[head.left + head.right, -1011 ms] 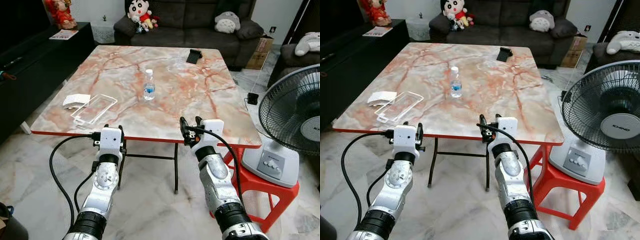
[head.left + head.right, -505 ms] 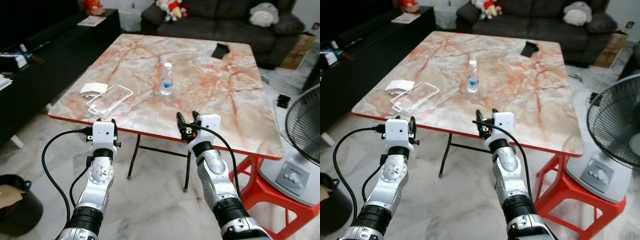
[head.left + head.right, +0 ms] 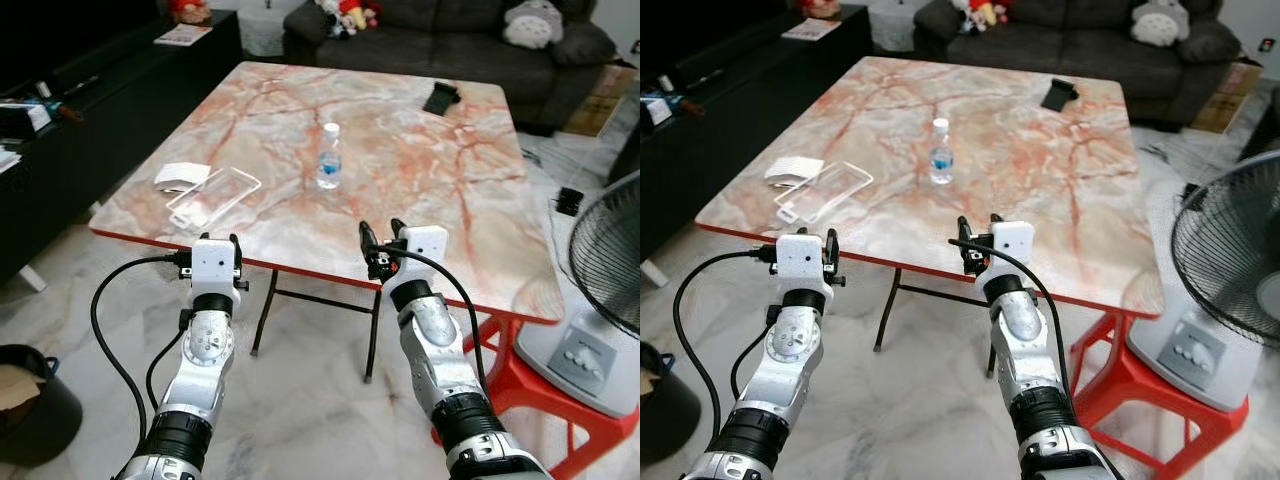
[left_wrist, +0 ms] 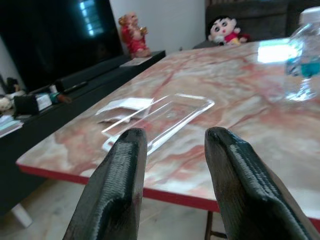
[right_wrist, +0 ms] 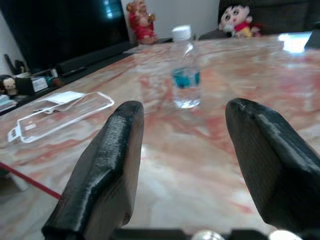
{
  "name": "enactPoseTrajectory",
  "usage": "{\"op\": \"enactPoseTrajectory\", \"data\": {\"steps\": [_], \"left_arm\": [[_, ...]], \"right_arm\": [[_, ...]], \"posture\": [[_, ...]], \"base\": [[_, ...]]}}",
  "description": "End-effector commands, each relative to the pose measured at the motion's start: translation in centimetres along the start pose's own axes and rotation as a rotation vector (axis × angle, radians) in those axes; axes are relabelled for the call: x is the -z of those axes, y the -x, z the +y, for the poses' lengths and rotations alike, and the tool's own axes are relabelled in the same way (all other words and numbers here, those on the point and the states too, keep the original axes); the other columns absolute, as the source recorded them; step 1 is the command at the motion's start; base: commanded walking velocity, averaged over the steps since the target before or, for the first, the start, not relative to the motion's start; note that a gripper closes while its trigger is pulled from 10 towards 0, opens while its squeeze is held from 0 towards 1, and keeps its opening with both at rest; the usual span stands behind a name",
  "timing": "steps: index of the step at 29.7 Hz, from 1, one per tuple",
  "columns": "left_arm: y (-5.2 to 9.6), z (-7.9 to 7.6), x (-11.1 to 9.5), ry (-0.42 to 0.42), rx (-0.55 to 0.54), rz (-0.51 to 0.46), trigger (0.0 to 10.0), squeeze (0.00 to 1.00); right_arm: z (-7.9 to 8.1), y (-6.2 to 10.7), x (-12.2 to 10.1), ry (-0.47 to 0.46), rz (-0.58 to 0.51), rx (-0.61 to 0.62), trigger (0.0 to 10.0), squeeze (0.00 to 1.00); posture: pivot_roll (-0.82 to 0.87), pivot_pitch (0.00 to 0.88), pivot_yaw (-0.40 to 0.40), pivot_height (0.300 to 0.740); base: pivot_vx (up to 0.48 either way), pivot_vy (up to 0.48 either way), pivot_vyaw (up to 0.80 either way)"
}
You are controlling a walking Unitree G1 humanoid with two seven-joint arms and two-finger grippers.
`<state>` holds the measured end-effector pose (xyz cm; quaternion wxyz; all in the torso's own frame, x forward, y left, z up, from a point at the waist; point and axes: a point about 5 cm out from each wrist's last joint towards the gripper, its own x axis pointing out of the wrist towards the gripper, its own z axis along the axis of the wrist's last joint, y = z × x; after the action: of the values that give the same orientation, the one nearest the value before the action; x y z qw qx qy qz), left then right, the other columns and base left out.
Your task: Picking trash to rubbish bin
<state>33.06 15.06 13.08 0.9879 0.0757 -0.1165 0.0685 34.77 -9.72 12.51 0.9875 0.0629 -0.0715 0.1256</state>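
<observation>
At the far left a black bin is seen on the floor. On the marble table a clear plastic tray lies empty; a blue-labelled water bottle, its writing unreadable, stands mid-table. The left gripper and right gripper are held spread wide at the near edge.

Bottle: a small clear plastic water bottle with a white cap and blue label, standing upright near the middle of the marble table.
Tray: a clear plastic tray lying flat by the table's left edge.
Paper: a white crumpled paper touching the tray's far side.
</observation>
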Motion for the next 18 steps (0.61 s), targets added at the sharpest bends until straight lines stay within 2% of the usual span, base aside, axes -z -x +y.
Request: {"op": "enactPoseTrajectory", "data": {"steps": [1,9,15,18], "left_arm": [[-0.16,0.06,-0.27,0.004,-0.008,-0.001,10.0,0.0],[-0.07,-0.22,-0.32,0.011,-0.005,0.003,10.0,0.0],[-0.05,-0.32,-0.38,0.012,-0.001,0.002,10.0,0.0],[-0.11,-0.3,-0.45,0.013,-0.002,-0.001,10.0,0.0]], "right_arm": [[0.08,-0.1,0.08,-0.014,0.01,0.001,10.0,0.0],[0.07,-0.14,-0.11,0.003,0.0,-0.001,10.0,0.0],[0.15,-0.18,0.05,-0.016,0.013,0.002,10.0,0.0],[0.16,-0.17,0.05,-0.021,0.01,0.003,10.0,0.0]], "posture": [[0.08,0.133,-0.021,0.74],[0.08,0.143,-0.025,0.74],[0.09,0.144,-0.025,0.74],[0.09,0.146,-0.025,0.74]], "base": [[0.296,0.0,0.0],[0.334,0.0,0.0],[0.358,0.0,0.55],[0.36,0.0,0.0]]}}
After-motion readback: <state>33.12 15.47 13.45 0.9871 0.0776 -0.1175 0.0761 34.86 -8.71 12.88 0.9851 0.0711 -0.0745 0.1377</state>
